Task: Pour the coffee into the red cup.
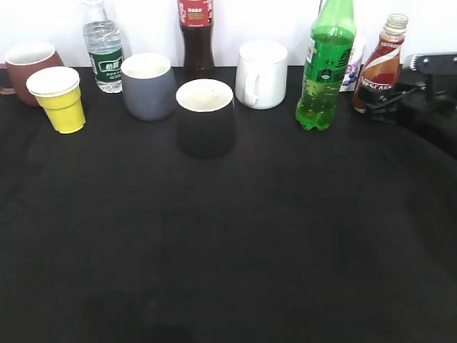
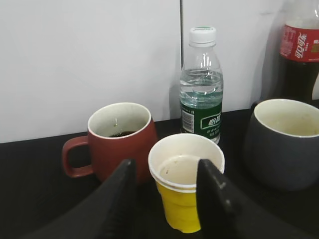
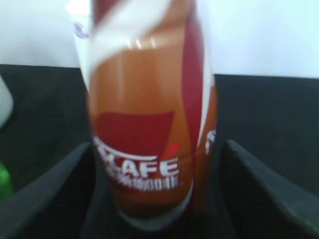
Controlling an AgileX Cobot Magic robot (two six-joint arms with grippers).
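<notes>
The red cup [image 1: 28, 66] is a brown-red mug at the far left back; in the left wrist view [image 2: 122, 147] a little dark liquid shows inside it. The coffee bottle [image 1: 383, 64], brown with a red and white label, stands at the back right. My right gripper [image 1: 380, 98] is open with a jaw on each side of the bottle's lower body [image 3: 149, 114]; a gap shows at the right jaw [image 3: 158, 145]. My left gripper [image 2: 167, 162] is open and empty, out of the exterior view, facing a yellow paper cup [image 2: 185, 199].
Along the back stand the yellow cup [image 1: 60, 98], a water bottle [image 1: 103, 46], a grey cup [image 1: 148, 86], a cola bottle [image 1: 196, 32], a black cup [image 1: 205, 118], a white mug [image 1: 261, 74] and a green soda bottle [image 1: 325, 64]. Black cloth [image 1: 228, 250] covers the table.
</notes>
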